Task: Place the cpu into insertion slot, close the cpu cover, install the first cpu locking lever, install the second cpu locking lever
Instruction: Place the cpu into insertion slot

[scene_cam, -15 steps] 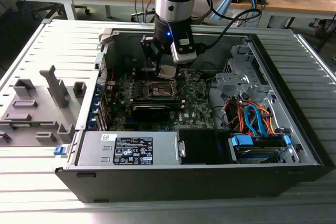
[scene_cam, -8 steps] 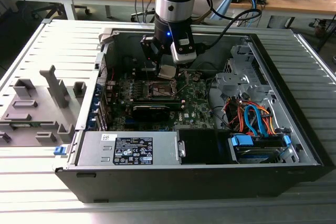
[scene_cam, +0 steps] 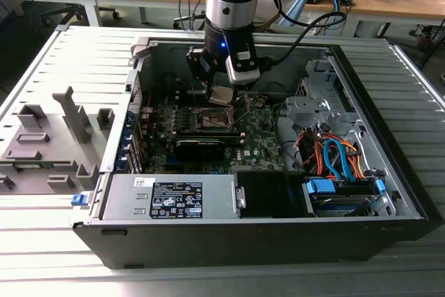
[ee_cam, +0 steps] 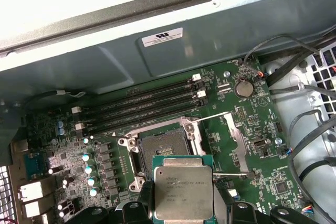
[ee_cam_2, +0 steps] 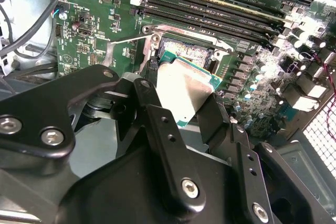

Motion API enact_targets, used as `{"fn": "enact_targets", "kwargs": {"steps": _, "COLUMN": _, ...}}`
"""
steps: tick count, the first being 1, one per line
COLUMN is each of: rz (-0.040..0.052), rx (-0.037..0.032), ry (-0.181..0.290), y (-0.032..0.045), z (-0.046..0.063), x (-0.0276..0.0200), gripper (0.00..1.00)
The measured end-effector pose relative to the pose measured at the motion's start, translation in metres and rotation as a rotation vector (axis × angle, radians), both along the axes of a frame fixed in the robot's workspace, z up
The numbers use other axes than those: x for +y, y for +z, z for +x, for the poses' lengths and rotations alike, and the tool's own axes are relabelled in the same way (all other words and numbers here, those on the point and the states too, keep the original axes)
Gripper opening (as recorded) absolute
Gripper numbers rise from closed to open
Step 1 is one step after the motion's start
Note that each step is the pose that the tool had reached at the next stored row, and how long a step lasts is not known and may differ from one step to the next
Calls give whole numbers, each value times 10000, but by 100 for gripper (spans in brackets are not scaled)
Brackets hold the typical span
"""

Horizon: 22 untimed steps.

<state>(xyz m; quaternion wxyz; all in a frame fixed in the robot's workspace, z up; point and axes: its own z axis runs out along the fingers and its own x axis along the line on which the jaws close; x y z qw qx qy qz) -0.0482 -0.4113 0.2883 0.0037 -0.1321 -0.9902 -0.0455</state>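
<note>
My gripper (ee_cam_2: pixel 178 97) is shut on the cpu (ee_cam_2: pixel 185 88), a small square chip with a pale metal face, pinched at two opposite edges by the black fingers (ee_cam_2: pixel 157 119). In the exterior view the cpu (scene_cam: pixel 221 95) hangs tilted just above the motherboard, inside the open computer case. The insertion slot (ee_cam: pixel 160 153) is a dark square recess with a metal rim, uncovered, directly beyond the held cpu (ee_cam: pixel 182 192). A silvery plate, apparently the cpu cover (ee_cam: pixel 236 137), stands swung open beside the slot. Thin wire levers (ee_cam: pixel 220 115) are raised next to it.
Long black memory slots (ee_cam: pixel 142 106) run just past the socket. A memory module sits on the board's near side, and a power supply (scene_cam: pixel 174 198) lies in front. Coloured cables (scene_cam: pixel 334 158) fill the right bay. A grey fixture (scene_cam: pixel 49 144) sits outside the case.
</note>
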Motion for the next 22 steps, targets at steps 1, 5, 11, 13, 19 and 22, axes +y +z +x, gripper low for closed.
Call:
{"fn": "enact_targets", "kwargs": {"steps": 1, "rz": 0, "rx": 0, "ry": -4, "y": 0, "z": 0, "x": 0, "gripper": 54}}
{"fn": "enact_targets", "kwargs": {"steps": 5, "rz": 0, "rx": 0, "ry": -31, "y": 0, "z": 0, "x": 0, "gripper": 54}}
{"fn": "enact_targets", "kwargs": {"steps": 11, "rz": 1, "rx": 0, "ry": -61, "y": 0, "z": 0, "x": 0, "gripper": 54}}
{"fn": "enact_targets", "kwargs": {"steps": 13, "rz": 1, "rx": 0, "ry": -70, "y": 0, "z": 0, "x": 0, "gripper": 54}}
{"fn": "enact_targets", "kwargs": {"steps": 19, "rz": 0, "rx": 0, "ry": -104, "y": 0, "z": 0, "x": 0, "gripper": 54}}
{"fn": "enact_targets", "kwargs": {"steps": 22, "rz": 1, "rx": -1, "ry": -116, "y": 0, "z": 0, "x": 0, "gripper": 54}}
